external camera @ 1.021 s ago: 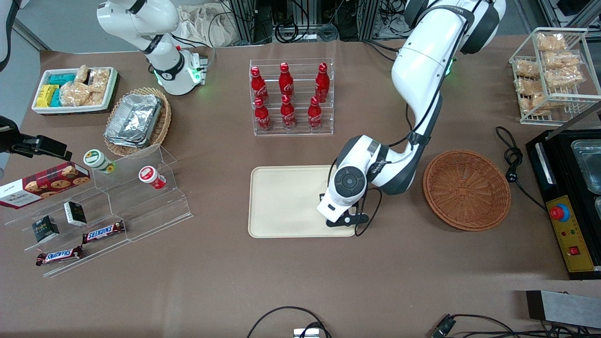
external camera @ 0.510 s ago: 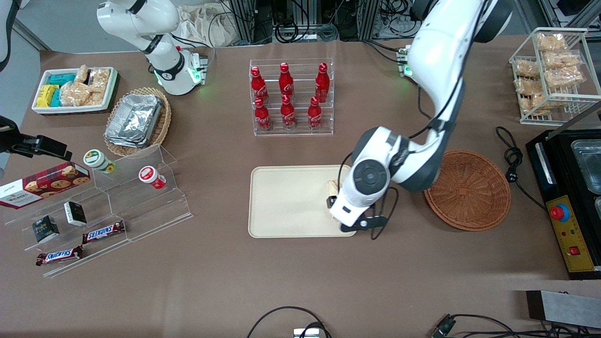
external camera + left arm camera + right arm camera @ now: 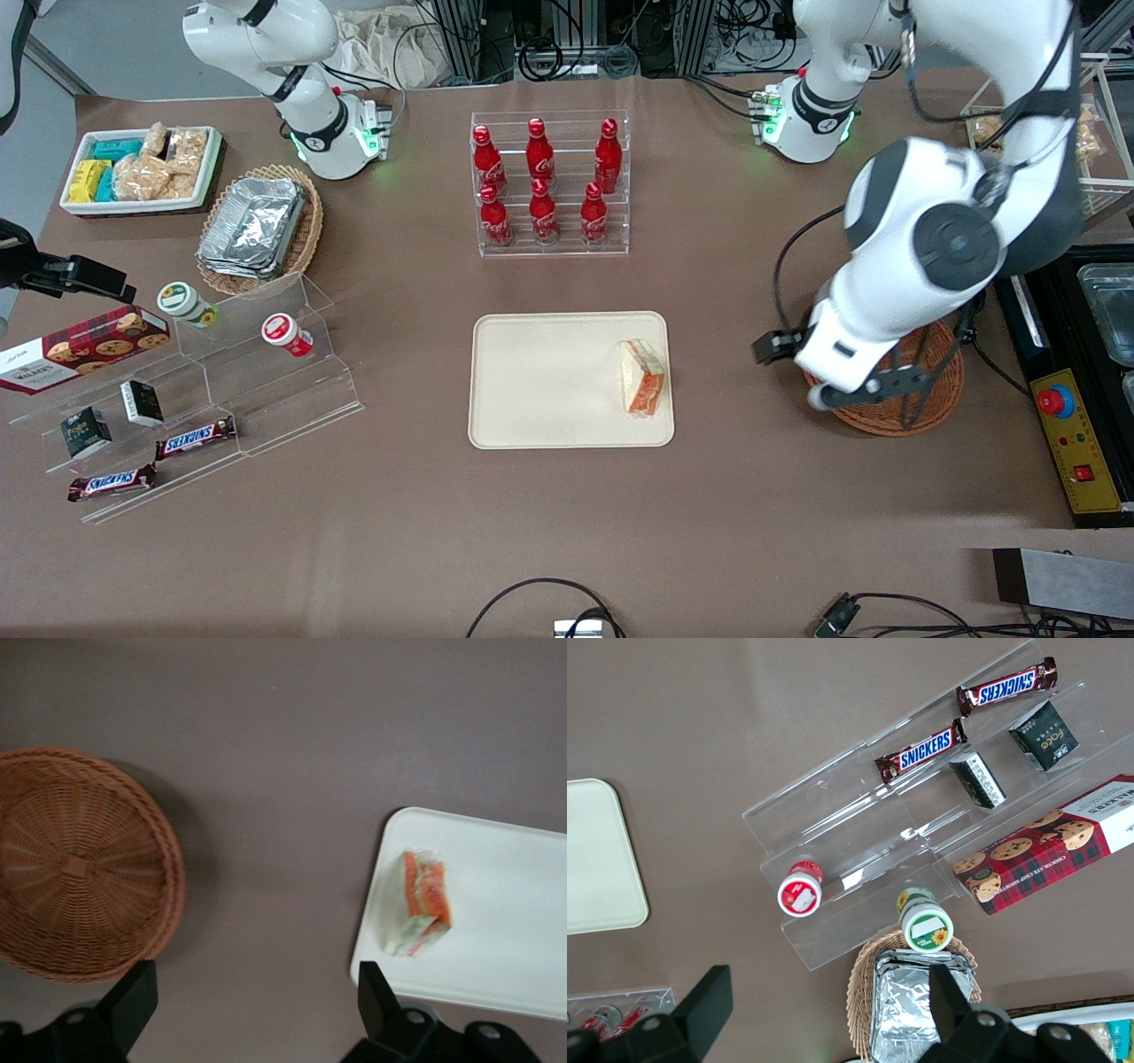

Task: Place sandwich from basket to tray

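The sandwich [image 3: 642, 377], a wrapped wedge with orange and green filling at its edge, lies on the cream tray [image 3: 549, 381] near the tray's edge toward the basket. It also shows in the left wrist view [image 3: 423, 904], on the tray [image 3: 505, 895]. The round reddish-brown basket [image 3: 877, 422] is empty [image 3: 80, 864] and partly covered by my left arm. My left gripper [image 3: 770, 347] hangs high above the bare table between tray and basket. Its fingers [image 3: 133, 999] are wide open and hold nothing.
A clear rack of red bottles [image 3: 549, 182] stands farther from the camera than the tray. An acrylic stand with snacks [image 3: 221, 381], an oval basket of foil containers [image 3: 257, 226] and a white bin [image 3: 142, 168] lie toward the parked arm's end. A black appliance [image 3: 1072, 416] stands beside the basket.
The gripper let go of the sandwich on the tray, rose, and swung away toward the basket. The sandwich now lies uncovered on the tray.
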`<state>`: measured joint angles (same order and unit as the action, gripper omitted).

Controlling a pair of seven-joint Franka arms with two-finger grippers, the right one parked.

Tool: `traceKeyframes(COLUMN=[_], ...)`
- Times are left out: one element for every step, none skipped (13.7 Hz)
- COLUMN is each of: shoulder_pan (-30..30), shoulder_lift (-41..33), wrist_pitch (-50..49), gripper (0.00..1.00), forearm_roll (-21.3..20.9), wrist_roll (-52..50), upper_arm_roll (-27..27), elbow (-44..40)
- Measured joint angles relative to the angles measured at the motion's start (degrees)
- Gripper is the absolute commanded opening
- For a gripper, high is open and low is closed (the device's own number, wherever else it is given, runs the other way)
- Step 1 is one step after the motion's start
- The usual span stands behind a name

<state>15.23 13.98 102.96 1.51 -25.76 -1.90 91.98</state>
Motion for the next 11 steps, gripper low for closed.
traceKeyframes(shoulder_pan=[-0.6, -1.1, -1.8, -3.1, -5.0, -7.0, -8.6, -9.7, -10.4, -10.6, -10.6], shoulder_lift=[-3.7, -7.1, -9.9, -11.7, -12.7, -13.3, -13.3, -13.0, -12.2, -10.9, -9.3], wrist_pitch=[1.2, 1.5, 1.0, -0.2, -1.7, -2.9, -4.1, -5.4, -7.0, -8.9, -10.7], gripper=[1.0, 1.0, 1.0, 1.0, 1.0, 1.0, 1.0, 1.0, 1.0, 1.0, 1.0], forearm_roll=[0.0, 0.0, 0.0, 0.0, 0.0, 0.0, 0.0, -0.1, -0.7, -2.4, -4.0], wrist_roll=[3.1, 6.8, 11.1, 15.5, 19.3, 22.6, 25.6, 28.5, 31.3, 33.2, 34.1], upper_arm_roll=[1.1, 2.4, 3.6, 4.4, 4.7, 4.8, 4.9, 5.0, 5.0, 5.0, 4.8], elbow=[4.7, 8.7, 11.6, 13.1, 13.4, 13.2, 12.3, 10.9, 8.9, 6.5, 3.7])
